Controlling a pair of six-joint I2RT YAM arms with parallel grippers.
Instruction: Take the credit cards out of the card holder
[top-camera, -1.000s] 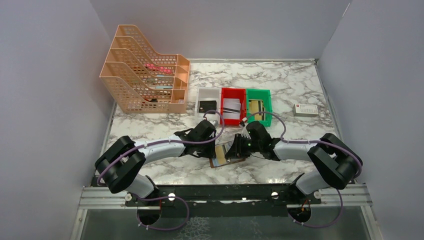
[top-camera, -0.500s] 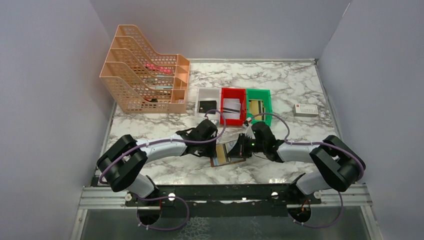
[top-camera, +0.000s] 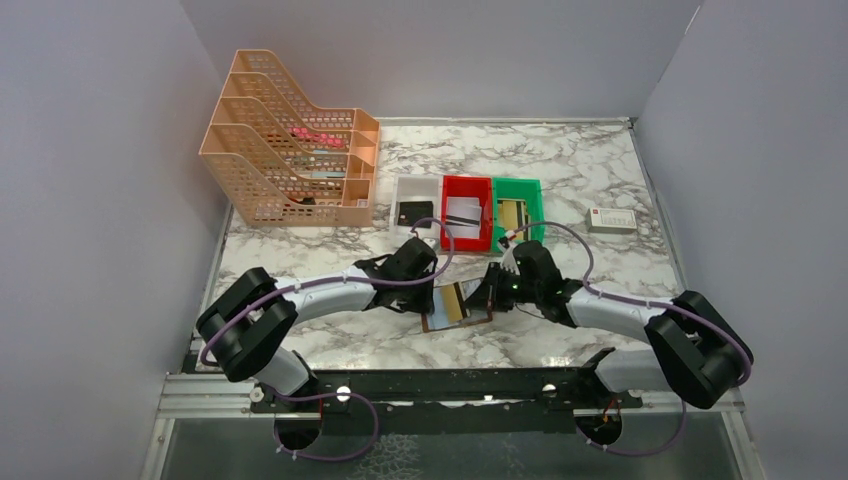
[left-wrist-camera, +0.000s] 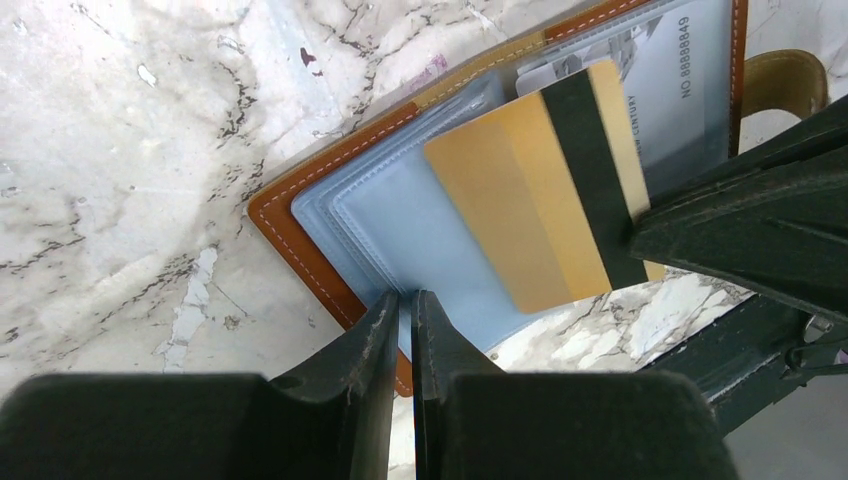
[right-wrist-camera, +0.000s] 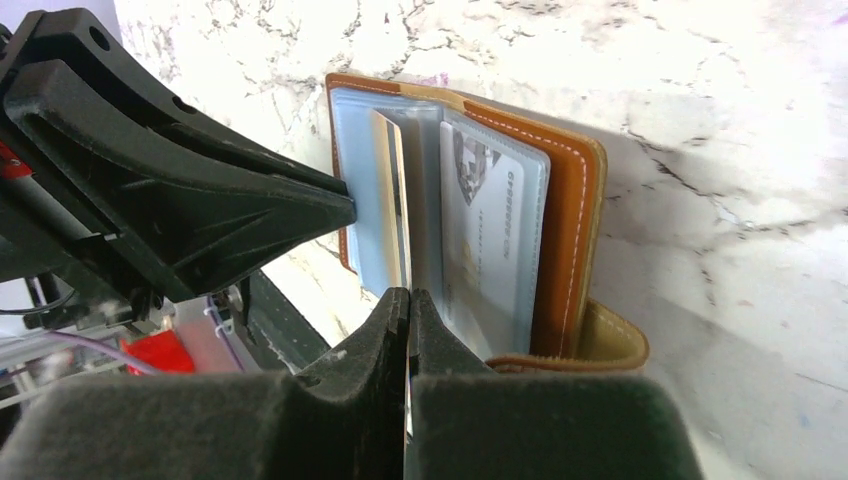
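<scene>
1. Gold card (left-wrist-camera: 520, 190) is being pinched at its outer end, by the dark stripe, between the pressed-together jaws of the right gripper (right-wrist-camera: 408, 295). It is lying partly out of its pale blue sleeve (left-wrist-camera: 400, 230), over the open holder (left-wrist-camera: 300, 235).
2. The holder is being held on the table (left-wrist-camera: 130, 150), between the two arms. The jaws of the left gripper (left-wrist-camera: 404, 300) are closed and are being pressed down on top of its left part.
3. The gold card is being judged light, thin, stiff and slick. A firm pinch on the exposed end is being favoured, with a straight pull along the sleeve so that nothing is bent.
4. The sleeve is being judged soft and clingy. The holder, itself light, is likely to be dragged along unless it is being held back.
5. A grey card (left-wrist-camera: 670, 100) is being kept deeper in another sleeve, with little bare edge offered for a grip.
</scene>
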